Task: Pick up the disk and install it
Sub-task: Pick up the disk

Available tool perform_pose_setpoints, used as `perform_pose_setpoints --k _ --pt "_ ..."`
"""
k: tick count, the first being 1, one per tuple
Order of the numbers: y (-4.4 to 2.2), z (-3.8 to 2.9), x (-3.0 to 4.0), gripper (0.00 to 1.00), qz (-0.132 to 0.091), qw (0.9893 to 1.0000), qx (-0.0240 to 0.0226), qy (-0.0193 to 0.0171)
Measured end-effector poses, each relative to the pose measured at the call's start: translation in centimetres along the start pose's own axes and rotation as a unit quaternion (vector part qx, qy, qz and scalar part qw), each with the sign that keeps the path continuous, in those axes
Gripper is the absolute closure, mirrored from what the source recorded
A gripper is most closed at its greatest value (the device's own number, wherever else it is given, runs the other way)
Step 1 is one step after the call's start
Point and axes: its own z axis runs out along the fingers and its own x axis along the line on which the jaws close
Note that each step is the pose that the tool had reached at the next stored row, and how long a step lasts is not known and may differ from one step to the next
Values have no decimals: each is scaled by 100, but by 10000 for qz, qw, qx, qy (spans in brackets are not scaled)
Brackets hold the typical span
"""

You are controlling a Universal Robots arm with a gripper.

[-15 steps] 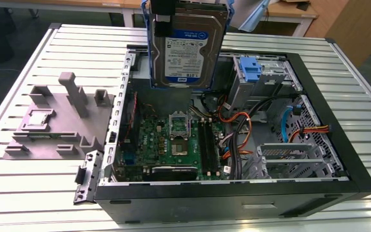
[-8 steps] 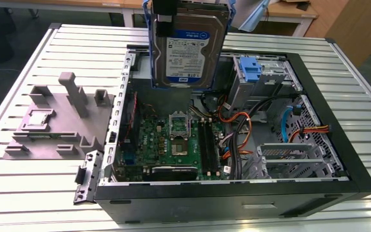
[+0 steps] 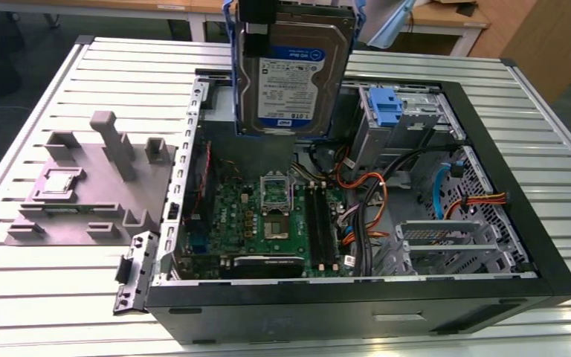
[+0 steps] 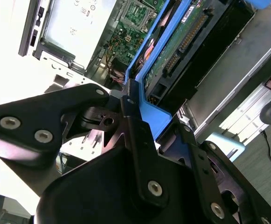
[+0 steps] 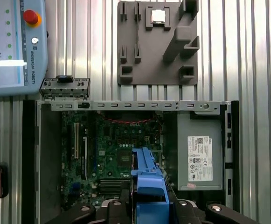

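Note:
The disk (image 3: 291, 74), a silver drive with a white and blue label in a blue plastic carrier, hangs upright in the air above the far side of the open computer case (image 3: 365, 305). My gripper (image 3: 265, 26) is shut on its upper end; a black finger lies against the carrier's edge. In the second wrist view the black fingers (image 4: 131, 105) clamp the blue carrier (image 4: 149, 114), with the drive's green circuit board (image 4: 172, 49) beside it. In the first wrist view the carrier (image 5: 148, 179) sits between the gripper (image 5: 149, 203) fingers, above the motherboard (image 5: 116, 149).
The case holds a motherboard (image 3: 265, 216), orange and black cables (image 3: 370, 201), a blue bay bracket (image 3: 389, 111) and a metal cage (image 3: 449, 245). A grey power-supply box (image 5: 199, 156) sits at one side. A grey fixture (image 3: 87, 186) and a teach pendant (image 5: 14, 46) lie on the slatted table.

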Motion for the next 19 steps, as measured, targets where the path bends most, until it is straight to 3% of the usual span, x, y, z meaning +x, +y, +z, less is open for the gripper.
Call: perform_pose_setpoints --k 19 --pt "-62 -2 -2 63 0 10000 0 0"
